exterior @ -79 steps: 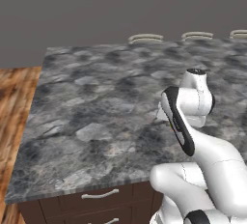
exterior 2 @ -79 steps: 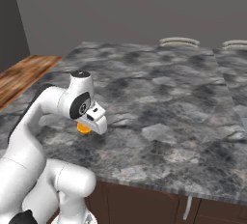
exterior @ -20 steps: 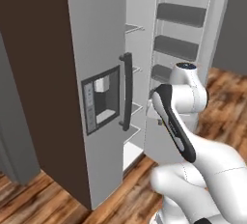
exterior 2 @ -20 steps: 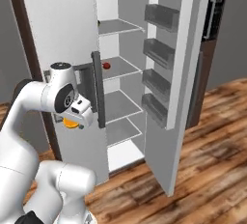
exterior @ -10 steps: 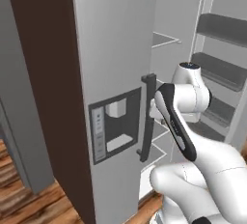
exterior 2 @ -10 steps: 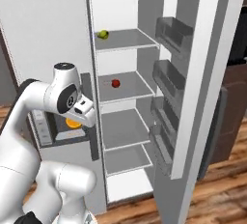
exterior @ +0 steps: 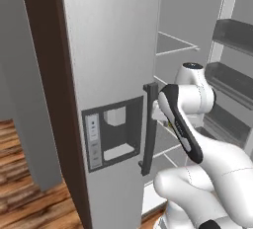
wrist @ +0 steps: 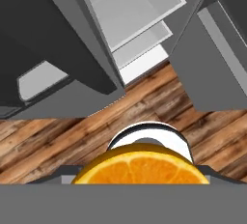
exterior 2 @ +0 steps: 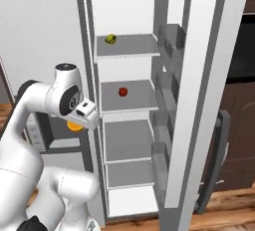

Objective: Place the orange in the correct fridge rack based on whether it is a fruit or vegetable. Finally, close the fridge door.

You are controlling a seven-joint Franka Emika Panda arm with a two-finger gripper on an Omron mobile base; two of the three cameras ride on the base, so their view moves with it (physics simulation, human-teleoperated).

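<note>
Red item (exterior 2: 122, 91) on rack, yellow (exterior 2: 110, 38) above

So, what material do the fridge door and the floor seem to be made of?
The fridge door looks like brushed silver metal with a matt sheen, and its bar handle looks like dark plastic or coated metal. The floor looks like wood planks: brown grain lines and plank seams show.

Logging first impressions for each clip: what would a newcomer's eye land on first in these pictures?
Most likely the open fridge, its tall silver door swung wide to the right, showing stacked grey shelves. A small yellowish item sits on the top shelf and a small red one on the shelf below. Next comes the bright orange, close at the bottom of the hand view, held at the gripper beside the fridge.
</note>
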